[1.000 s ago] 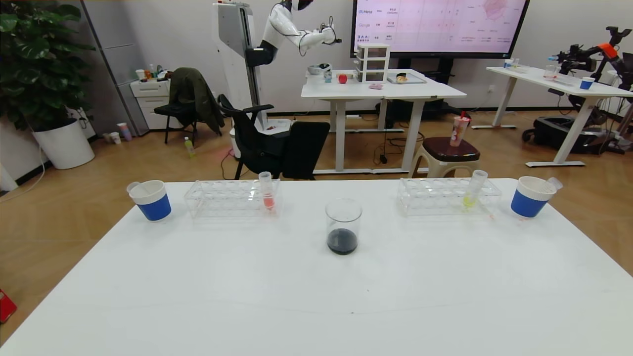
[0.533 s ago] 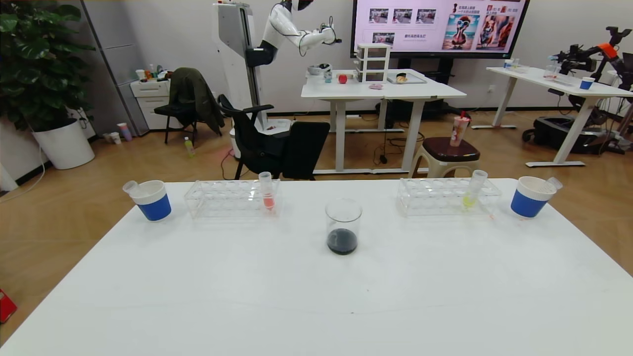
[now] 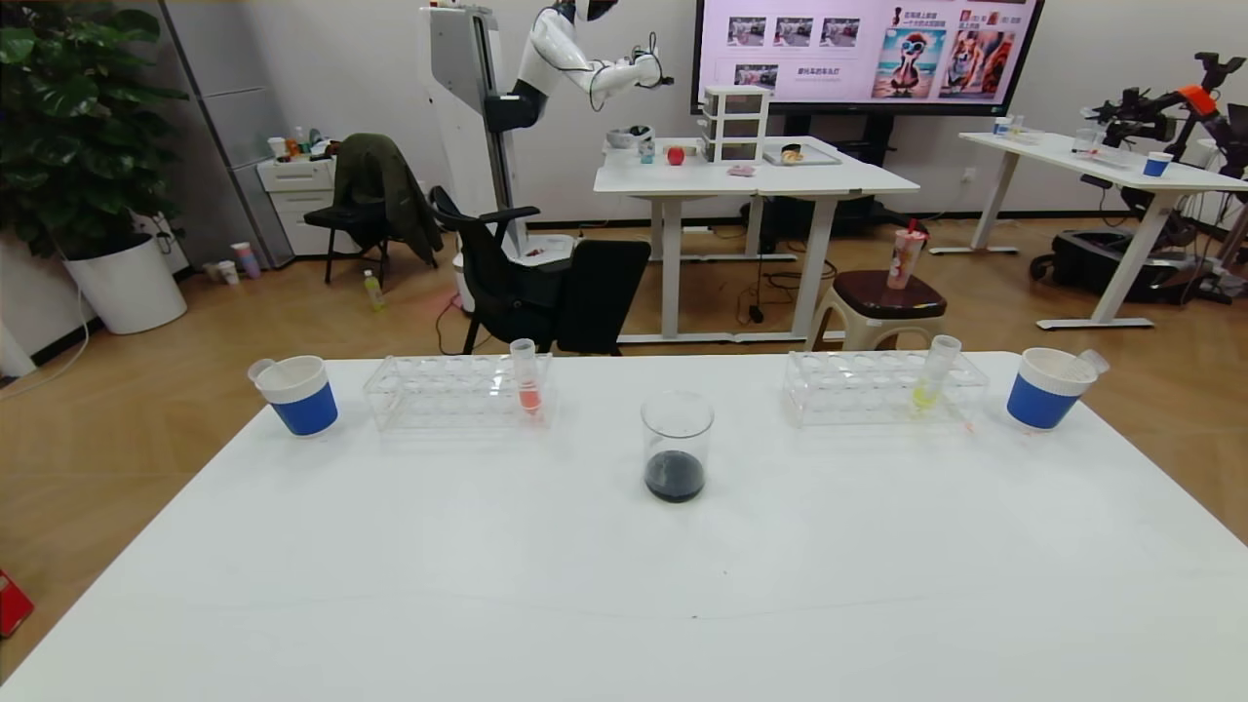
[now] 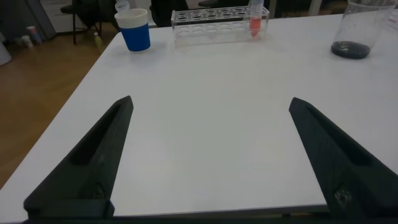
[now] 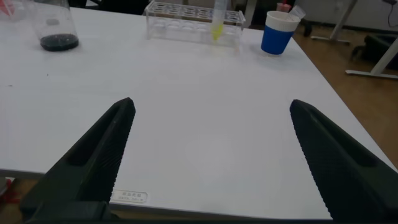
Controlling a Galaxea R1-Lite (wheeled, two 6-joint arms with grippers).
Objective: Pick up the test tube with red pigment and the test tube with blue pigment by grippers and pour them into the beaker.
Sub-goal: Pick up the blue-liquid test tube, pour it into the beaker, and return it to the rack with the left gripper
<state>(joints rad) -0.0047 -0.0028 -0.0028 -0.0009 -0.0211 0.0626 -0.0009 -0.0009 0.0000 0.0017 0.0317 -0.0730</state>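
The beaker [image 3: 677,447] stands mid-table with dark liquid at its bottom; it also shows in the left wrist view [image 4: 357,31] and the right wrist view [image 5: 57,28]. No tube with vivid red or bright blue liquid is in view. A clear tube [image 3: 261,369] leans in the left paper cup [image 3: 300,398]. Another clear tube [image 3: 1092,363] leans in the right paper cup [image 3: 1041,392]. My left gripper [image 4: 211,101] is open and empty over the table's near left. My right gripper [image 5: 212,102] is open and empty over the near right. Neither shows in the head view.
A clear rack [image 3: 439,392] at the back left holds a tube of salmon-red liquid [image 3: 527,382]. A clear rack [image 3: 858,387] at the back right holds a tube of yellow-green liquid [image 3: 929,382]. The table edge lies just under both grippers.
The clear tube in the left cup rocked slightly outward and back. The wall screen behind changed its picture. The beaker and racks have not moved.
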